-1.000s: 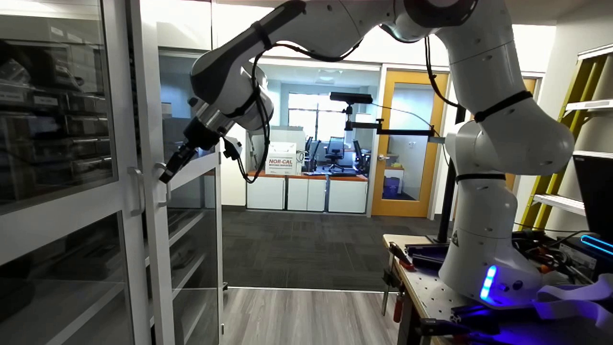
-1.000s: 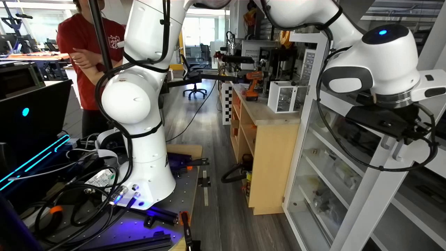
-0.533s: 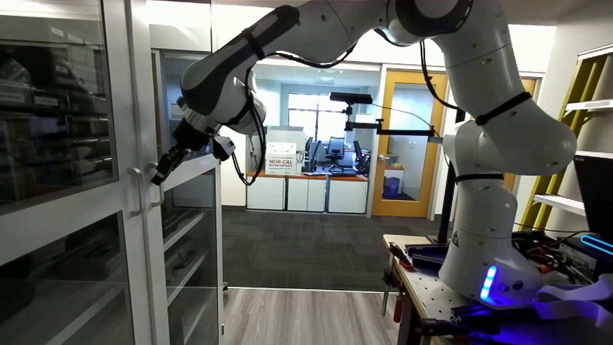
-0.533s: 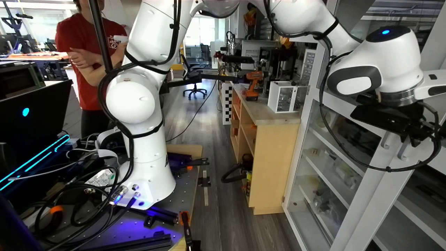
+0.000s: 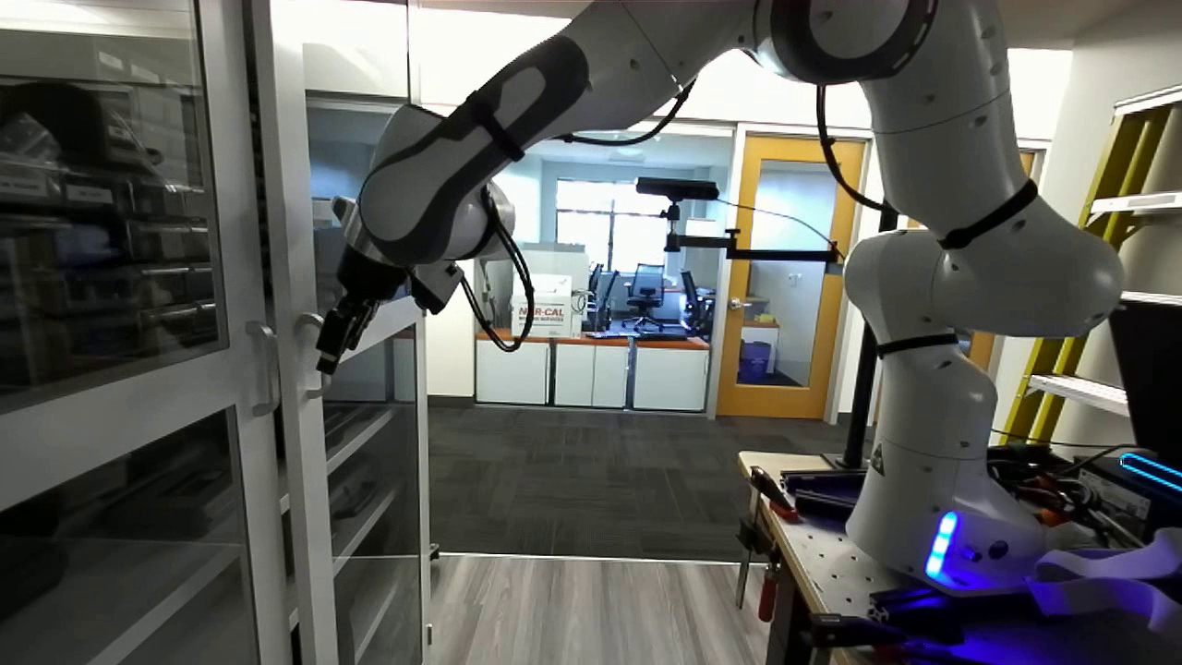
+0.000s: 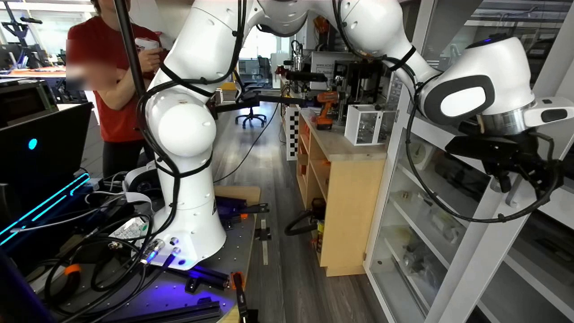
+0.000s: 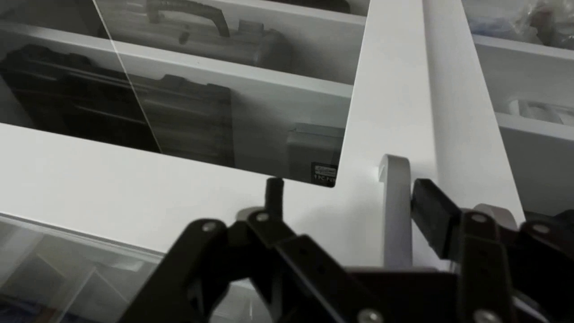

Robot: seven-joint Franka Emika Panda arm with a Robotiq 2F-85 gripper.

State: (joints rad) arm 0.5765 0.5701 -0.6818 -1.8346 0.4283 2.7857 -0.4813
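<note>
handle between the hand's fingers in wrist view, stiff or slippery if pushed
The handle is probably stiff: a thick grey bar fixed to the white door. Its smooth face may be slippery. Mounted there, it likely won't roll.

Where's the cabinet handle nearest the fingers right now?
In the wrist view, the handle sits right of center on the white door frame, showing between the open fingers.

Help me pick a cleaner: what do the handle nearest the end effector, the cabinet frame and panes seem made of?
Handle: grey satin, probably metal, given its soft sheen. Cabinet frame: smooth white, perhaps painted metal; no grain shows. Panes: smooth, see-through glass or plastic; shelves show behind.
</note>
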